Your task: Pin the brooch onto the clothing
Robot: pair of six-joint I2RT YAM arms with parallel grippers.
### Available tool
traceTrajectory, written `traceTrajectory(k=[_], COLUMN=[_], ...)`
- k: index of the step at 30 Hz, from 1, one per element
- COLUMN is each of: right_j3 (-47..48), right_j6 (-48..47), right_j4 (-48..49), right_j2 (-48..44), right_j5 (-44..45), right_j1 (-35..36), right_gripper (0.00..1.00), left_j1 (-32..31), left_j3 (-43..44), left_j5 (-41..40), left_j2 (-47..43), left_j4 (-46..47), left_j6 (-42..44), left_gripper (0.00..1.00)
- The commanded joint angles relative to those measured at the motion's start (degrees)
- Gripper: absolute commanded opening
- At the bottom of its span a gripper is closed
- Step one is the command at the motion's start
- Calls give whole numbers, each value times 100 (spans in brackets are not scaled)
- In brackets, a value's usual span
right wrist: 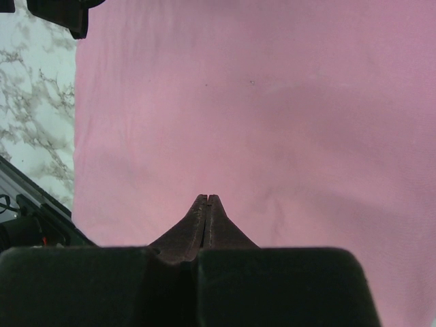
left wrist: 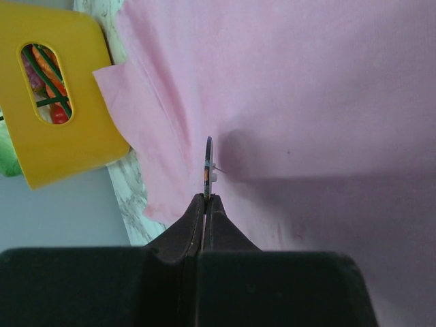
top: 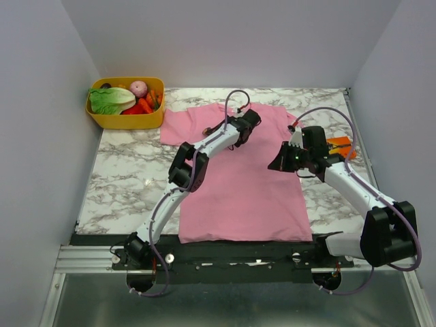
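The pink T-shirt [top: 238, 184] lies flat on the marble table, neck to the far side. In the left wrist view the brooch [left wrist: 208, 160] stands edge-on, a thin disc with its pin pointing right, pinched at its lower edge by my left gripper [left wrist: 205, 197], which is shut on it just above the shirt [left wrist: 306, 102] near the left sleeve. In the top view the left gripper [top: 206, 131] hangs over the shirt's upper left. My right gripper [right wrist: 209, 198] is shut with nothing in it, hovering over the shirt [right wrist: 272, 102] at its right side [top: 276, 165].
A yellow bin [top: 126, 116] of toy vegetables stands at the table's far left corner, also seen in the left wrist view [left wrist: 68, 146]. An orange object [top: 340, 145] lies by the right edge beyond the shirt. Grey walls close in both sides.
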Motion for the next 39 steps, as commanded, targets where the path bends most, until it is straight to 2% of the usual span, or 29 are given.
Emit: traceTrajectory(k=[1,14,23,28,39], right_j3=[-114,-255,-281,-281,-150], right_j6=[-41,-50,-50,-58,-128], right_j4=[130,227,262,262,280], right_j2=[-1,-19,16,8,218], right_j5=[-201,-325,-351,-316,-342], right_j1=[-36,-71,-79,-79,-79], right_gripper=[2,3,2,3,3], left_j1=[-46,-362,-397,-345,15], left_j3=[266,530,433,311,-717], left_j5=[-234,-358,801,1022,2164], left_j2=[261,649,218,-89,-1065], left_j4=[-206,-171,-14,153,988], left_j6=[34,-98,-581,-801,-1363], left_gripper=[0,0,0,0,0])
